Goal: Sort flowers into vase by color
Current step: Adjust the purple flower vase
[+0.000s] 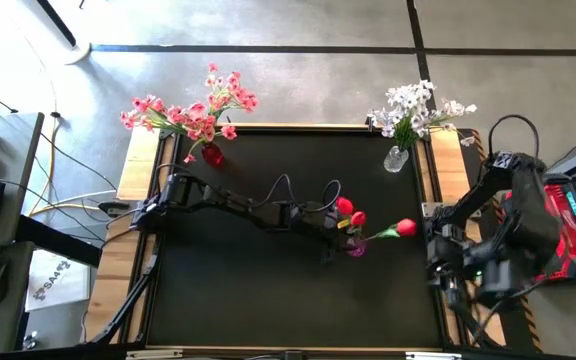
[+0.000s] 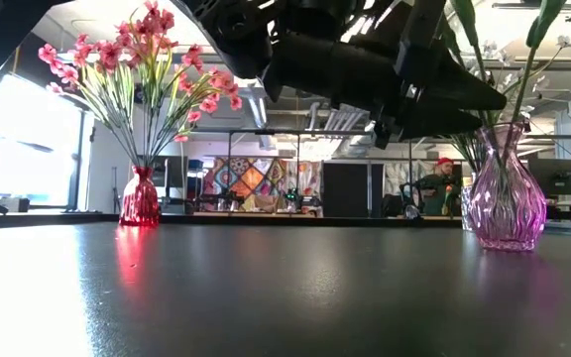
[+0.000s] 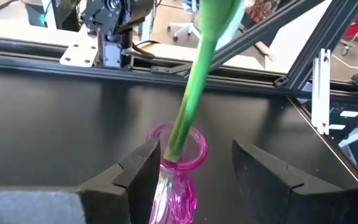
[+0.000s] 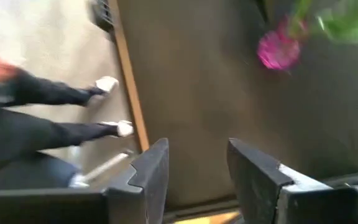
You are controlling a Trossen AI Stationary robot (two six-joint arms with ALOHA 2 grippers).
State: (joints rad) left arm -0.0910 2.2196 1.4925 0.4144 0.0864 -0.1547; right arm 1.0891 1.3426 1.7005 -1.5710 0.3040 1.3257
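A pink glass vase stands mid-table with red tulips in it. One tulip leans toward the table's right. My left gripper is open, its fingers on either side of the vase's neck, where a green stem enters. My right gripper hangs open over the table's right edge with nothing between its fingers. A red vase with pink flowers stands far left. A clear vase with white flowers stands far right. My left gripper comes at the pink vase nearly level from the table's left. One finger stands right against the side of the neck; I cannot tell whether it touches. The other finger is clear of the rim.
The wooden table rim runs beside the right arm's base. In the low view the red vase and the pink vase stand on the dark top, with a bare stretch of it between them and in front.
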